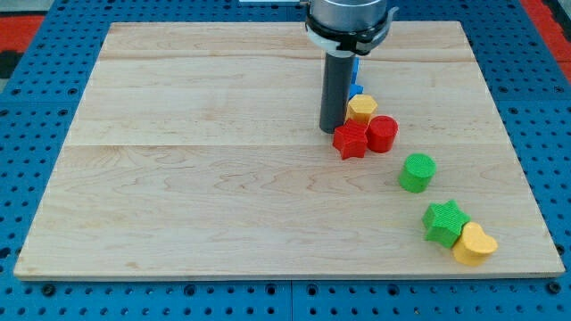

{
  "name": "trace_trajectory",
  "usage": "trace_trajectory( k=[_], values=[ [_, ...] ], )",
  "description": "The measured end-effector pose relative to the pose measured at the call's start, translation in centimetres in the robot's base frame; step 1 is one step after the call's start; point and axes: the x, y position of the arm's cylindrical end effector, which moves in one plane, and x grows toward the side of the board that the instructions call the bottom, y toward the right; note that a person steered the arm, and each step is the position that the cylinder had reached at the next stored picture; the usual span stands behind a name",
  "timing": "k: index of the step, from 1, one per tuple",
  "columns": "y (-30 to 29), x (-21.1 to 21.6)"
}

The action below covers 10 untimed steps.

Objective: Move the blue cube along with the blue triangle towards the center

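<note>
My tip rests on the wooden board a little right of the board's middle and toward the view's top. It is a plain rod with nothing to open or close, and it clamps nothing. It stands just left of a tight cluster of blocks.

Right behind the rod, 2 slivers of blue show: an upper blue block and a lower blue block. The rod hides most of both, so I cannot tell which is the cube and which the triangle. They sit at the upper end of the cluster, touching or nearly touching the rod.

Just below them lies a yellow hexagonal block, then a red star just beside my tip on its right, and a red cylinder touching the star.

Well apart, toward the view's lower right, stand a green cylinder, a green star and a yellow heart-shaped block, the last 2 touching.

No brand, label or writing can be read anywhere.
</note>
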Motion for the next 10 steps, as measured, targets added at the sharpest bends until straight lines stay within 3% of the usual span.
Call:
trace_trajectory(
  k=[2,3,4,5,10],
  values=[
    [-6.1,-6.9],
    [-5.5,-13.1],
    [-1.3,-19.4],
    [1.6,-21.0],
    [4.0,-9.6]
  ],
)
